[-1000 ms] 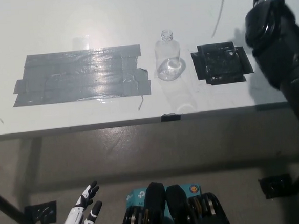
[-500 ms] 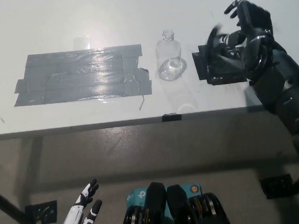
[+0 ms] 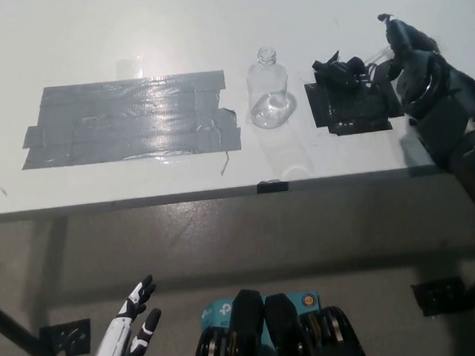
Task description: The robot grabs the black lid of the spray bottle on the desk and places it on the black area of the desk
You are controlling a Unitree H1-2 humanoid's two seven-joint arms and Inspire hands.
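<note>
The black right hand [image 3: 404,48] hangs spread beside the glossy black lid [image 3: 332,68] on the crinkled black square [image 3: 351,105].

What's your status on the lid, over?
Right hand by black patch; grip unclear. Lid on patch's far edge. Bottle open. Left hand low, open.

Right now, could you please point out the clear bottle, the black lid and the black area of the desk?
clear bottle [image 3: 268,94], head view, on its body.
black lid [image 3: 330,68], head view, on its top.
black area [image 3: 355,113], head view, on bare lower part.
</note>
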